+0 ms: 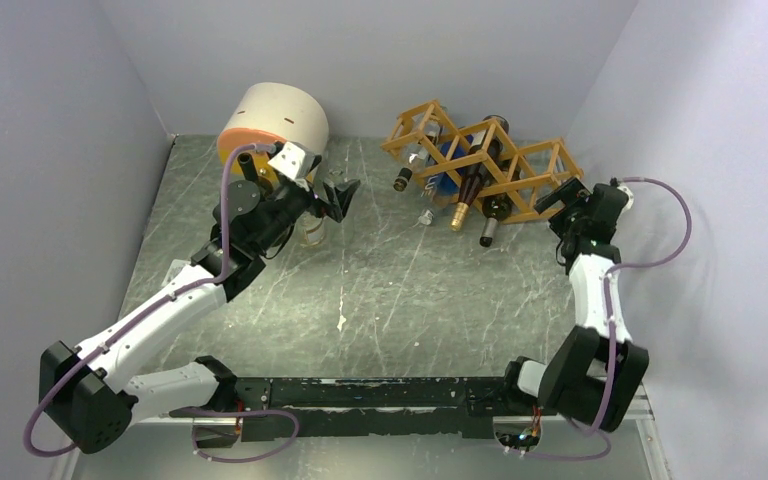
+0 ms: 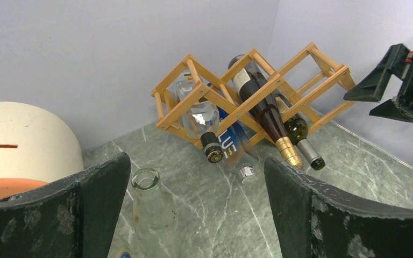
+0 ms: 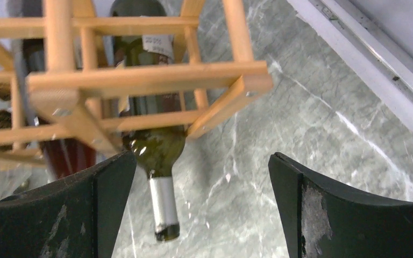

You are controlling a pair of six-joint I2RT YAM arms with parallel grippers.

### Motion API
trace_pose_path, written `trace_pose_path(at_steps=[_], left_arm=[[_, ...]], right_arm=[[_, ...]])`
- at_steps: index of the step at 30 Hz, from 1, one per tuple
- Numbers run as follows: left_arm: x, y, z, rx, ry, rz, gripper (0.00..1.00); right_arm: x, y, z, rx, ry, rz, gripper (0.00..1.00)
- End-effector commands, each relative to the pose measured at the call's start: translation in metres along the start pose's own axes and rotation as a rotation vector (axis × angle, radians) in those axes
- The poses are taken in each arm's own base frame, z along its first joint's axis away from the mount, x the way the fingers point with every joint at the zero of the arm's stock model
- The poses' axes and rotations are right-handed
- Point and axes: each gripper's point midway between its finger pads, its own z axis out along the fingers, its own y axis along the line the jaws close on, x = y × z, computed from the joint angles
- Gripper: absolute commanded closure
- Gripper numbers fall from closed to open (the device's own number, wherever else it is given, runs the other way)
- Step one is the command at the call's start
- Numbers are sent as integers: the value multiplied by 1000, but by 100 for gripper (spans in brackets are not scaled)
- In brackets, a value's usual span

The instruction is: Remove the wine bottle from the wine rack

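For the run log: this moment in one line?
left gripper open | right gripper open beside wine rack | wine bottles racked

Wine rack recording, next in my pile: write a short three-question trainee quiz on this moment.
1. True or false: the right gripper is shut on a bottle.
2. How many bottles lie in the wine rack?
3. The green bottle nearest the right gripper has neck foil that is: A gold, B silver, C black.
Key: 1 false, its fingers are open and empty; 2 four; 3 B.
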Motion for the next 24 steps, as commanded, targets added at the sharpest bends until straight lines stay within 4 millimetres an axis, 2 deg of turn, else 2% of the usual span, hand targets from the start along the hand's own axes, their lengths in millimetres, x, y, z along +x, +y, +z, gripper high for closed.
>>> trace_pose_path(at_steps=[1, 5, 11, 20, 24], left_arm=[[-17, -11, 3, 50, -33, -31, 3], [-19, -14, 3, 61, -34, -39, 3], [-17, -14, 4, 63, -28, -50, 2], [-11, -14, 6, 58, -12, -55, 2], [-11, -13, 6, 57, -13, -50, 2]], right_arm=[[14, 2, -31, -39, 35, -34, 0], [27, 15, -54, -121, 75, -52, 0], [51, 56, -73, -288, 171, -80, 0], [100, 152, -84, -462, 263, -164, 0], [113, 189, -82, -519, 286, -154, 0]])
